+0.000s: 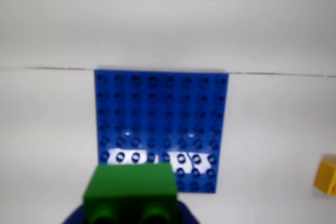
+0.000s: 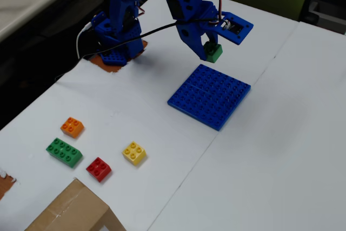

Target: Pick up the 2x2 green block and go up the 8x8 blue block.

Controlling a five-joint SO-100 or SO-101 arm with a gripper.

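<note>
The 2x2 green block (image 2: pixel 213 52) is held in my blue gripper (image 2: pixel 208 46), which is shut on it. In the fixed view it hangs in the air just past the upper edge of the 8x8 blue block (image 2: pixel 210 97), which lies flat on the white table. In the wrist view the green block (image 1: pixel 131 190) fills the bottom centre, studs towards the camera, with the gripper (image 1: pixel 131 217) showing as blue on both sides of it. The blue baseplate (image 1: pixel 160 114) lies straight ahead, and the block covers part of its near edge.
In the fixed view an orange brick (image 2: pixel 72 126), a long green brick (image 2: pixel 64 152), a red brick (image 2: pixel 99 169) and a yellow brick (image 2: pixel 134 152) lie at the lower left. A cardboard box (image 2: pixel 75 212) sits at the bottom edge. A yellow brick (image 1: pixel 326 176) shows at the wrist view's right edge.
</note>
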